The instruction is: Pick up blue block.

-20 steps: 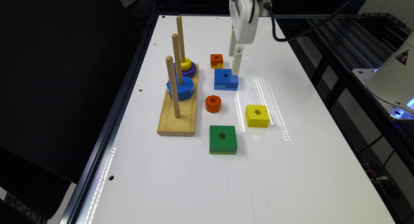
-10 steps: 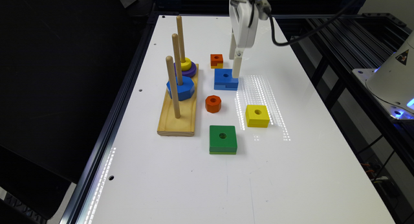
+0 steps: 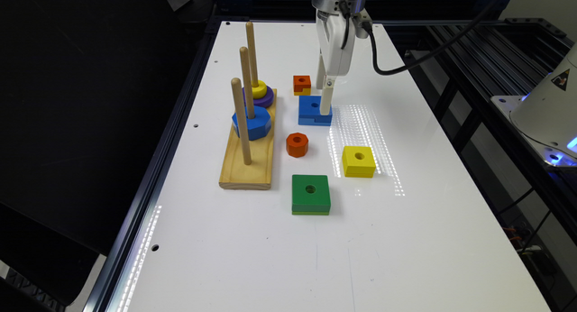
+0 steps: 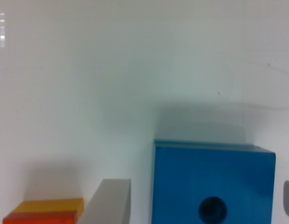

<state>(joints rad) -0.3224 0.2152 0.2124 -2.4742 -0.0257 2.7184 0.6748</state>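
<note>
Two views here, and they tell us different things. In the exterior view the gripper [image 3: 322,105] hangs straight down over the blue block [image 3: 309,109], which lies flat on the white table [image 3: 405,240] in the upper middle of the frame. From there we can't really separate the fingers. The wrist view sorts that out: the claw is spread, with one grey finger [image 4: 109,203] on one side of the blue block [image 4: 214,182], another just showing at the frame's edge on the other side, and a sliver of table between each finger and the block. So it's straddling the block and nothing is gripped.

The wrist view also catches the small orange block [image 4: 42,214] close by. The exterior view gives us the rest:
- orange octagonal piece [image 3: 297,144] just below the blue block
- yellow block [image 3: 358,161] to the lower right
- green block [image 3: 310,194] further down
- wooden peg board [image 3: 247,165] at left, carrying a blue octagonal piece [image 3: 251,123] and a yellow ring [image 3: 258,89] on a purple ring [image 3: 267,98]

We can't read any writing. There's a yellow warning triangle [image 3: 562,79] on a white housing at far right, but its symbol is too small to make out.

For room, the small orange block sits near the blue block's upper left corner, and a black cable [image 3: 405,65] trails off to the right. The lowest third of the table is bare, with dark rails along its left and right edges.
</note>
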